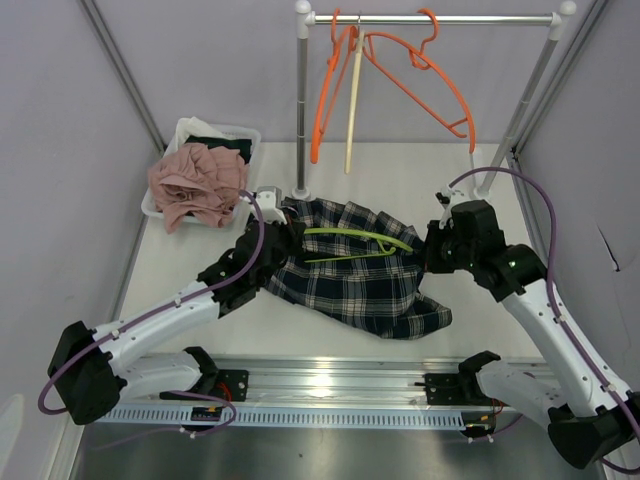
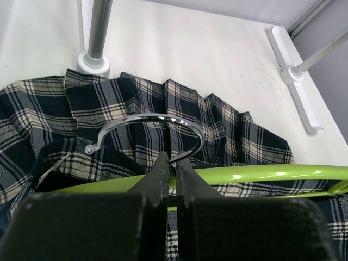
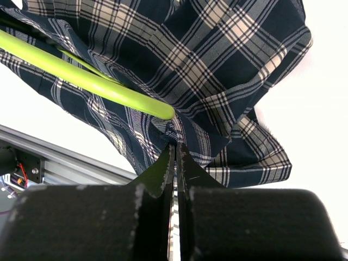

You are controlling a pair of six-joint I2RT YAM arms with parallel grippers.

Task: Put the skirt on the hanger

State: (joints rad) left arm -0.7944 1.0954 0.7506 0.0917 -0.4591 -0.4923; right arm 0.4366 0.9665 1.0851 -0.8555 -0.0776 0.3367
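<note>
At the middle of the surface (image 1: 250, 320), the skirt (image 1: 350, 275) lies with the hanger (image 1: 355, 235) across its 12 o'clock part, the left tool (image 2: 173, 163) clenched on the hook (image 2: 147, 128) at 9 o'clock and the right tool (image 3: 175, 149) pinching skirt cloth at 3 o'clock, so fitting looks begun, not finished.

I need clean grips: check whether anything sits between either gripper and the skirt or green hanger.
Nothing visible does. The left gripper is shut on the green hanger at its hook, and the right gripper is shut on the skirt beside the hanger's end.
</note>
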